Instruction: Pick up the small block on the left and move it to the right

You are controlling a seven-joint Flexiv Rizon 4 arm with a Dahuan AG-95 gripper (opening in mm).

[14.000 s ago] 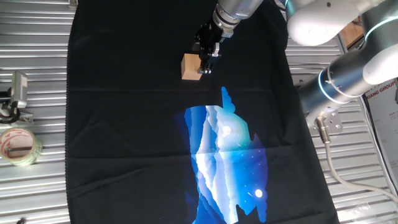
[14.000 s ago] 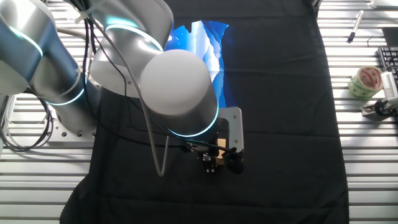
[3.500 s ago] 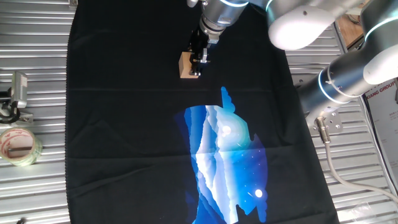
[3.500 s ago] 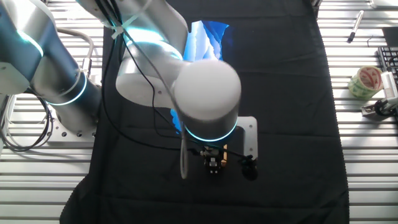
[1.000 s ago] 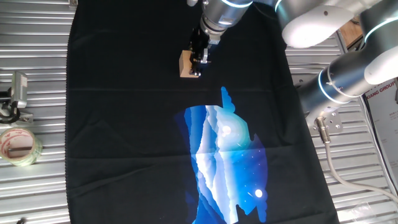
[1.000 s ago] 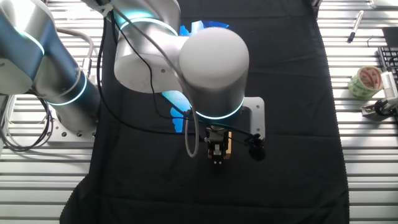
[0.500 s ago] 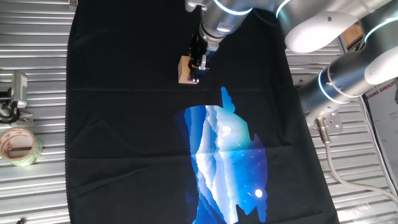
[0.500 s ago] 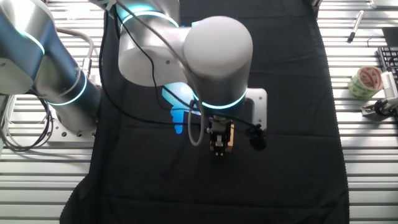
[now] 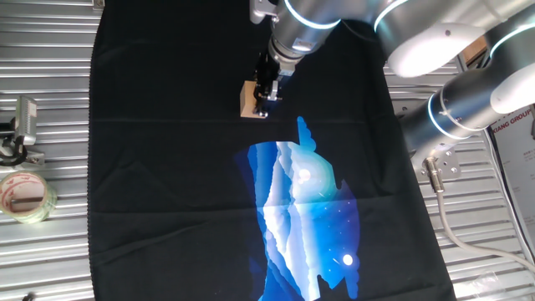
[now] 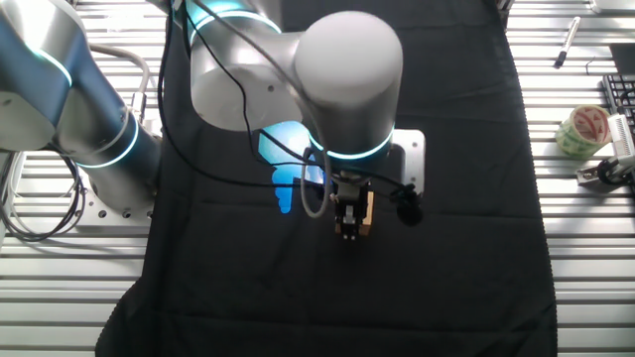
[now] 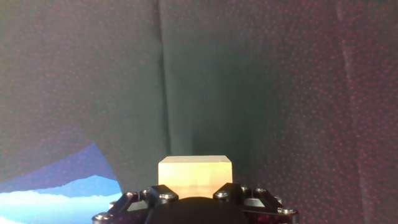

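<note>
— One arm (image 9: 435, 33), one black cloth (image 9: 167, 167) over the slatted surface (image 9: 50, 100). What's the end effector (image 9: 266, 94) doing?

— It's closed around the small block (image 9: 248, 99), which looks to be off the cloth. From the hand view, the block (image 11: 194, 171) sits right at the fingers, with cloth well below.

— What might fail?

— Only part of the block seems pinched; my guess is a quick sideways swing could twist it loose and drop it short.

— And the pose?

— Wrist pointing down, forearm reaching across the cloth. A tape roll (image 9: 25, 196) lies far off to the side.
</note>
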